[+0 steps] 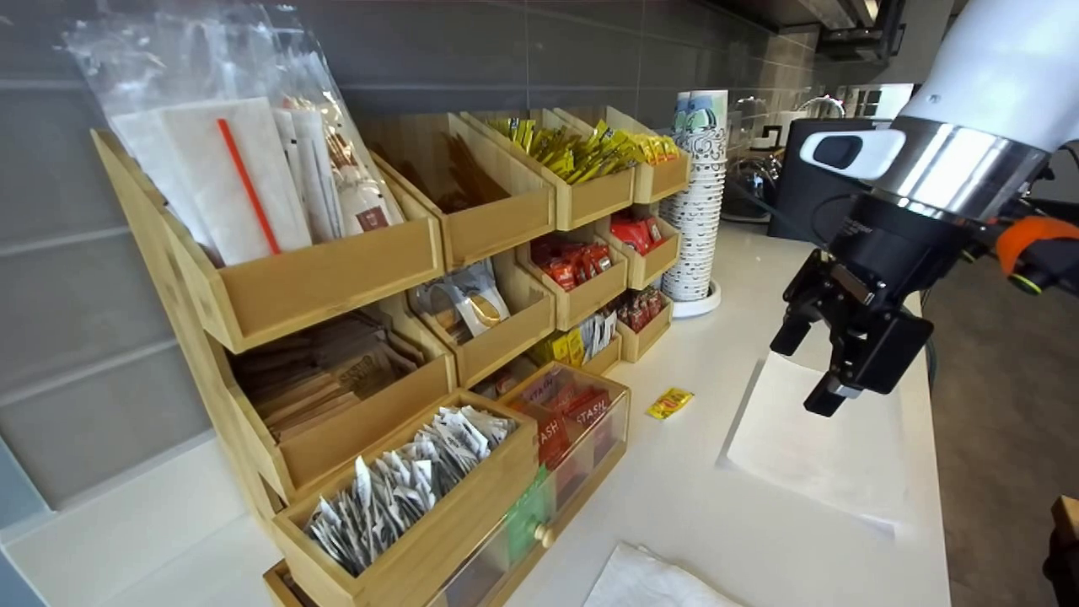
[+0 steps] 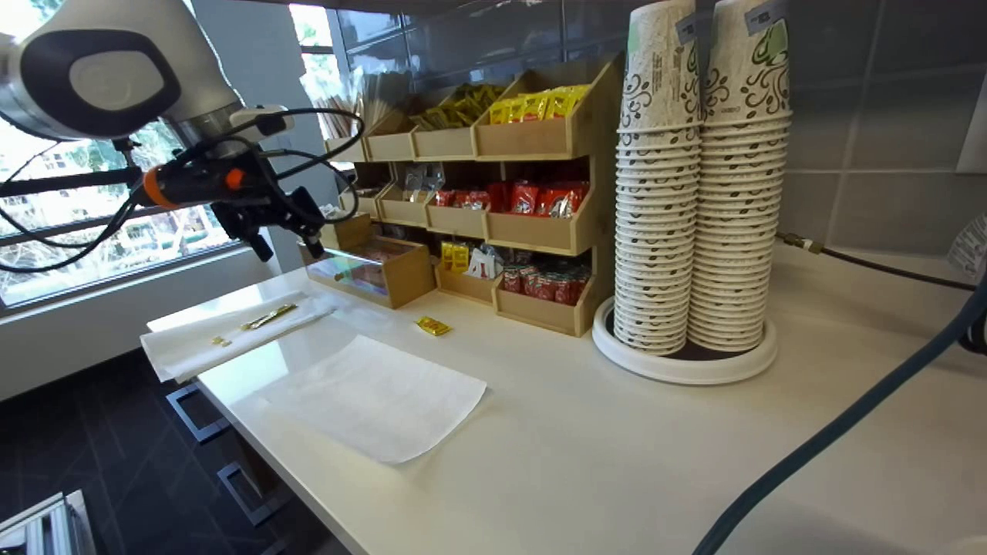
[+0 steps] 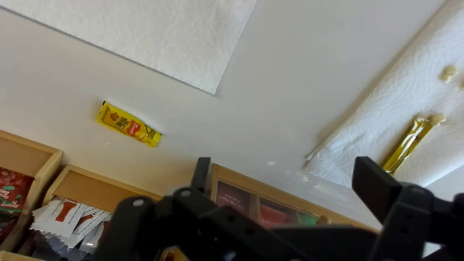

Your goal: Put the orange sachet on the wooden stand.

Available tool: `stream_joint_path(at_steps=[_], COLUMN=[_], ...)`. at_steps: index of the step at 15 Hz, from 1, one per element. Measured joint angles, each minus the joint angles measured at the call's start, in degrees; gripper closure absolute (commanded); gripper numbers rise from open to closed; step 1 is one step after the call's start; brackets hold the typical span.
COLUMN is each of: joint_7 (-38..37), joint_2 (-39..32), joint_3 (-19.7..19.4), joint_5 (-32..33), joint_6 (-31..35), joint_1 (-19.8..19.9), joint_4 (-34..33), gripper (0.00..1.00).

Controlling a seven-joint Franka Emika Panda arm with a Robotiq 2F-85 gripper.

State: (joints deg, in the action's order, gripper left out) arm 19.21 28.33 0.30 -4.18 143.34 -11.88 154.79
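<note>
The sachet is a small yellow packet lying flat on the white counter, in both exterior views [image 1: 670, 403] [image 2: 432, 326] and in the wrist view [image 3: 129, 124]. The wooden stand shows its three tiers of bins in both exterior views [image 1: 497, 229] [image 2: 527, 140]. Only part of its lower bins shows in the wrist view [image 3: 90, 187]. My gripper is open and empty above the counter, in both exterior views [image 1: 807, 369] [image 2: 288, 249]. In the wrist view its fingers [image 3: 282, 163] are wide apart, with the sachet beyond the left finger, not between them.
A white paper sheet [image 1: 809, 430] lies near the sachet. A folded paper towel [image 3: 391, 108] holds a gold wrapper [image 3: 407, 146] and small tan bits. A clear-fronted tea box [image 2: 412, 274] stands before the stand. Tall cup stacks [image 2: 655, 231] stand beside it. A thick cable [image 2: 848, 432] crosses an exterior view.
</note>
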Motion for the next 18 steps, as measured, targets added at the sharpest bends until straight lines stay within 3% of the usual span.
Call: stream_joint_path(at_steps=[5,13,18], joint_7=[14.6,16.9,25.6], joint_2=[-5.2,-8.2,-10.0], joint_3=[-5.6,-5.7,-8.9], joint_5=[-0.1,-0.4,-3.2], joint_6=[-0.2,0.0,6.5], joint_1=[-2.0,-2.4,-2.4], joint_4=[-2.2,-3.6,-3.4], gripper=[0.00,0.00,0.00])
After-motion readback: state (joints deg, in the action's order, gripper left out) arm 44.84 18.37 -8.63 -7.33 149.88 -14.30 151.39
